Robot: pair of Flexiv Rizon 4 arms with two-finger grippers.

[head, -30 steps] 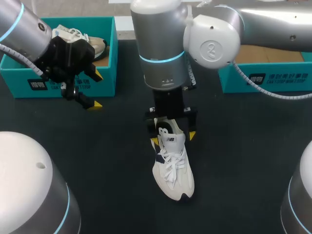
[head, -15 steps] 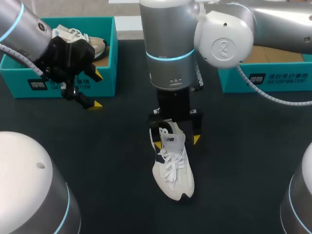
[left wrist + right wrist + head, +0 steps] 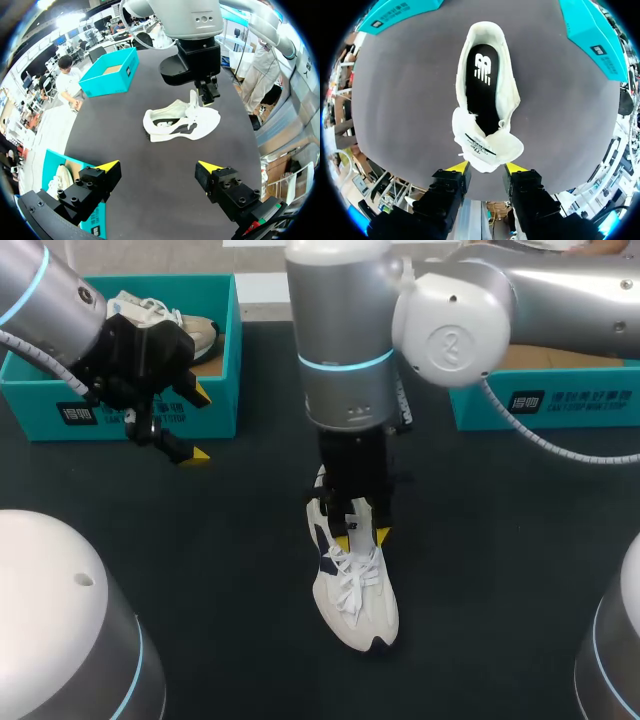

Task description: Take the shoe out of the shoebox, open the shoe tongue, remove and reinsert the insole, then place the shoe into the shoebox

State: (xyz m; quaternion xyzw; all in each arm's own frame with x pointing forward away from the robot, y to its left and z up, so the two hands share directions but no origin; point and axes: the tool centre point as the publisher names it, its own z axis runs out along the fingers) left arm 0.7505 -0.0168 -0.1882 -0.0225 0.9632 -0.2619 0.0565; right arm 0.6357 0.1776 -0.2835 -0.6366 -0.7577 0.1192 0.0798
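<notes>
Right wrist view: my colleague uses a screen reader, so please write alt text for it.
The right gripper pinches the folded-back tongue of a white shoe, exposing its black insole. The shoe lies on a dark table, with two teal boxes beyond.

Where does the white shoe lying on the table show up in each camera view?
Head view: white shoe in the middle, toe toward the camera, under the right gripper.
Left wrist view: the shoe ahead of the open left gripper, beneath the right gripper.
Right wrist view: the shoe straight ahead of the right gripper, black insole showing.
Shared landmark: the right gripper at the shoe's tongue.
</notes>
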